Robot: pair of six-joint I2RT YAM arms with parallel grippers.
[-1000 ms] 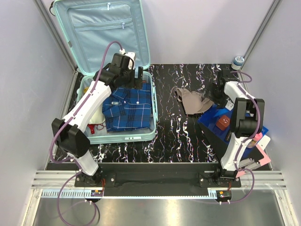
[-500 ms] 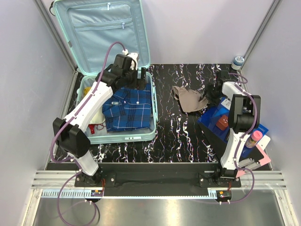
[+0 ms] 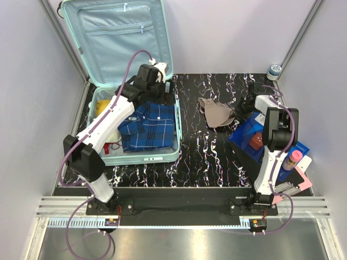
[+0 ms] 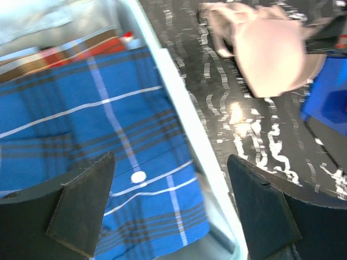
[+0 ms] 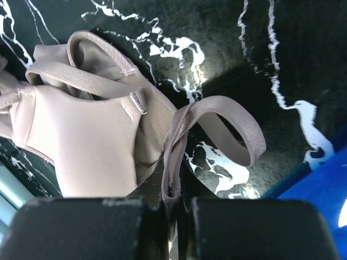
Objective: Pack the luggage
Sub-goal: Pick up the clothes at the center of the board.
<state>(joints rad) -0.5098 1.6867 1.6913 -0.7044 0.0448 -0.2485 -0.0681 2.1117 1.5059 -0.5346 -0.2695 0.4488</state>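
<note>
The luggage point(image 3: 145, 157) is sitting at the far left of the black marbled tabletop point(image 3: 206, 157), its base lying flat and its lid point(image 3: 116, 38) standing upright against the back wall, the pale teal zipped lining facing the arms. A blue plaid shirt point(image 3: 149, 127) is lying folded in the right half of the base, with something yellow point(image 3: 102, 108) showing beside it on the left. The left end effector point(image 3: 165, 91) is hovering over the far right corner of the base, its fingers point(image 4: 87, 206) spread wide and gripping nothing; in the left wrist view the shirt and the suitcase's pale rim are showing between them. Out on the tabletop to the right of the luggage, a beige bra point(image 3: 217, 114) is lying crumpled, apart from the case. The right end effector point(image 3: 242, 108) is reaching down at the bra's right side with its fingers point(image 5: 81, 230) clamped together, and the right wrist view is showing one of the bra's straps point(image 5: 172, 162) pinched between them while a loop of strap is curling out over the tabletop. A flat blue box point(image 3: 246, 135) is lying just beside that arm.
</note>
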